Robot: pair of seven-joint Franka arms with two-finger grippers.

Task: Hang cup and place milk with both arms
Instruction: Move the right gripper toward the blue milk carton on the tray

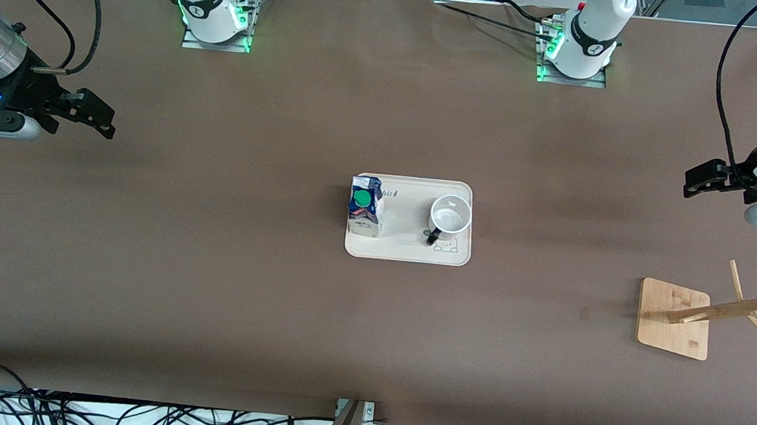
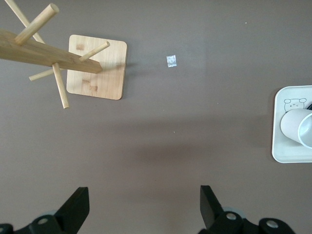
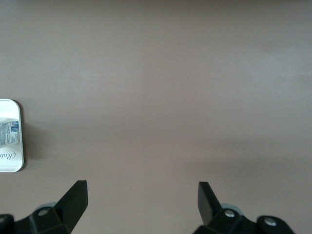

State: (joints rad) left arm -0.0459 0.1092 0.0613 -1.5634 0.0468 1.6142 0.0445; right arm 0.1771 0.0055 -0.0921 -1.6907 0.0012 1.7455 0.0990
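The cup, a white mug with a black handle, stands upright on a cream tray at the table's middle. Beside it on the tray, toward the right arm's end, stands the milk, a blue and white carton with a green cap. My left gripper hangs open over bare table at the left arm's end. My right gripper hangs open at the right arm's end. The left wrist view shows the left gripper empty, with the cup and tray at the frame's edge. The right gripper is empty too; the milk shows at the edge.
A wooden mug rack with angled pegs stands toward the left arm's end, nearer the front camera than the tray. A small tape patch lies on the brown table beside its base. Cables run along the front edge.
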